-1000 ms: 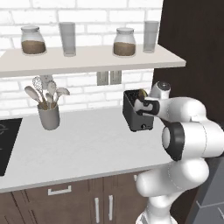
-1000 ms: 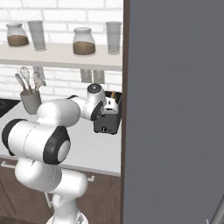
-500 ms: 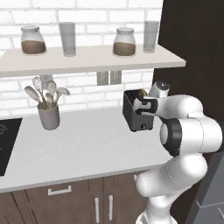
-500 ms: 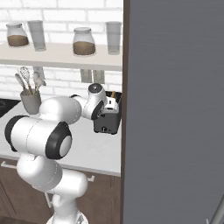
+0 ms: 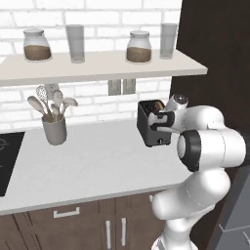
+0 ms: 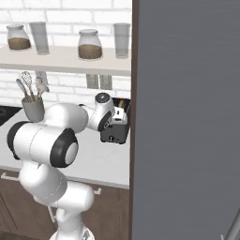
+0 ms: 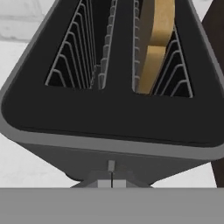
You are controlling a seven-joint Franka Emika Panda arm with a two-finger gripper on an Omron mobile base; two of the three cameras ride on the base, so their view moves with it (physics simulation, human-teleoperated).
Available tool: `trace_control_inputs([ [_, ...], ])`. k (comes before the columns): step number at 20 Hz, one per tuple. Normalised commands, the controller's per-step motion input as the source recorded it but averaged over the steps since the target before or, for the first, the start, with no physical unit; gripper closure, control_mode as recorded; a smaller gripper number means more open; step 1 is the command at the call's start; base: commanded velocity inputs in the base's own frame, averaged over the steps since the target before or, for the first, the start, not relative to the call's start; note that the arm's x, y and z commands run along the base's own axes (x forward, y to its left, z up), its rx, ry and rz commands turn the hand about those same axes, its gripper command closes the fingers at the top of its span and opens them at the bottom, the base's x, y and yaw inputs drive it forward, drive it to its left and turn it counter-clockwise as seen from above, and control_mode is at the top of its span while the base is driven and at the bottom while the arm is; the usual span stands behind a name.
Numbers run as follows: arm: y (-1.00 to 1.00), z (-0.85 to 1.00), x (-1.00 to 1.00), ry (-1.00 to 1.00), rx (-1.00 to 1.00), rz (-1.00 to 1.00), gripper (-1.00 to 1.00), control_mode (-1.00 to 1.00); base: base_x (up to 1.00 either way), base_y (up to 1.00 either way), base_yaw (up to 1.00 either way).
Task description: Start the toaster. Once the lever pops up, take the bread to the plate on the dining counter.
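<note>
The dark grey toaster (image 5: 152, 132) (image 6: 116, 135) stands at the right end of the light counter (image 5: 88, 166), against the brick wall. A tan slice of bread (image 7: 157, 39) (image 5: 157, 104) sits down in its right slot; the left slot (image 7: 81, 48) is empty. My gripper (image 7: 111, 183) (image 5: 162, 122) (image 6: 113, 123) hangs shut over the toaster's near end, fingertips pressed together just above a small grey lever tab (image 7: 111, 165). Nothing is between the fingers. The plate and the dining counter are out of view.
A grey utensil holder (image 5: 53, 131) stands at the counter's left, beside a black cooktop (image 5: 7, 158). A shelf (image 5: 97, 66) with jars and glasses runs above the toaster. A tall dark panel (image 6: 187, 117) rises right beside the toaster.
The arm's elbow has drifted slightly; the hand stays at the toaster's end with its fingers shut. The bread has not moved.
</note>
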Motion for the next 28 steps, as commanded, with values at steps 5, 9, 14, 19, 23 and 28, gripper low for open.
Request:
trace_control_inputs([
  [5, 0.0, -0.3, 0.0, 0.0, 0.0, 0.0, 1.0, -1.0, 0.0, 0.0, 0.0],
  [9, 0.0, -0.35, 0.0, 0.0, 0.0, 0.0, 1.0, -1.0, 0.0, 0.0, 0.0],
  [14, 0.0, -0.39, 0.0, 0.0, 0.0, 0.0, 1.0, -1.0, 0.0, 0.0, 0.0],
  [19, 0.0, -0.41, 0.0, 0.0, 0.0, 0.0, 1.0, -1.0, 0.0, 0.0, 0.0],
  [23, 0.0, -0.45, 0.0, 0.0, 0.0, 0.0, 1.0, -1.0, 0.0, 0.0, 0.0],
  [28, 0.0, -0.27, 0.0, 0.0, 0.0, 0.0, 1.0, -1.0, 0.0, 0.0, 0.0],
])
